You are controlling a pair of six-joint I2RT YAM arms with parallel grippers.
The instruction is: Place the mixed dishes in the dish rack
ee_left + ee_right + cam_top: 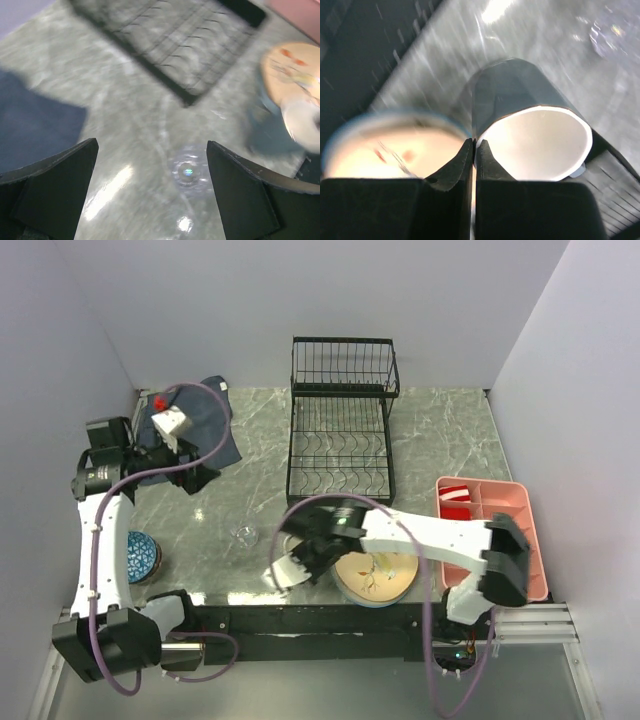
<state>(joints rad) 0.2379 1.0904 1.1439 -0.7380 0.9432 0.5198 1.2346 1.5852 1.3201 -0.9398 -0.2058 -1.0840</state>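
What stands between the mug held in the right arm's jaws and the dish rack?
Nothing visible. Only bare table lies between the mug and the dish rack. The clear glass stands off to the left, the peach plate to the right.

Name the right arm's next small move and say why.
Probably raise the right claw and swing it toward the black wire dish rack: it is shut on the blue-grey mug with a white inside, low over the grey marbled table beside the large peach plate, and the rack stands further back.
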